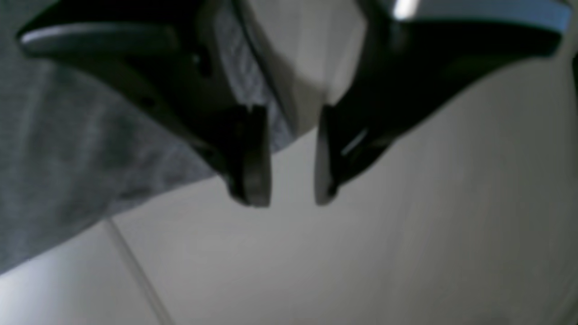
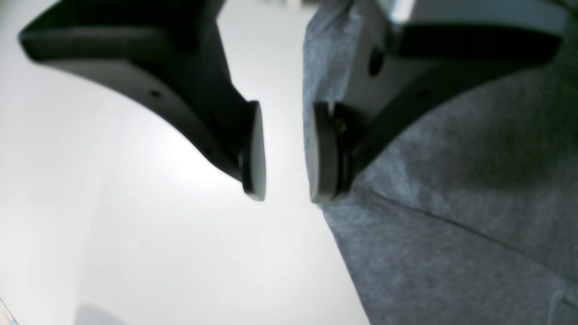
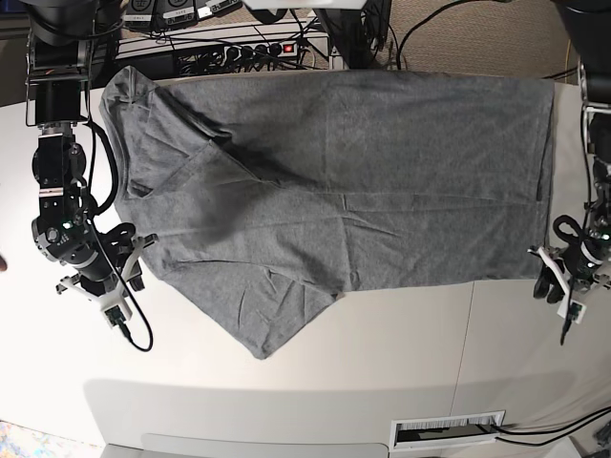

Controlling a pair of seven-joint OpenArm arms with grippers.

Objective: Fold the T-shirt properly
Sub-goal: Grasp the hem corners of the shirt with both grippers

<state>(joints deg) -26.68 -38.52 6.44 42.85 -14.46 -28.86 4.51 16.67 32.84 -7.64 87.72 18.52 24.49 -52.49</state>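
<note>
The heather-grey T-shirt [image 3: 363,181] lies spread flat on the white table [image 3: 401,353], neck end to the left and hem to the right. One sleeve [image 3: 272,329] points toward the front edge. My right gripper [image 3: 134,260] sits just off the shirt's left edge, open and empty. In the right wrist view the right gripper [image 2: 288,194] hovers over bare table with the shirt [image 2: 451,203] beside its right finger. My left gripper [image 3: 542,270] is near the hem's front corner, open and empty. In the left wrist view the left gripper [image 1: 291,198] is over table, the shirt [image 1: 67,158] to its left.
A power strip and cables [image 3: 239,46] lie along the table's back edge. A table seam [image 3: 468,334] runs front to back on the right. A vent slot [image 3: 449,431] sits at the front edge. Bare table lies in front of the shirt.
</note>
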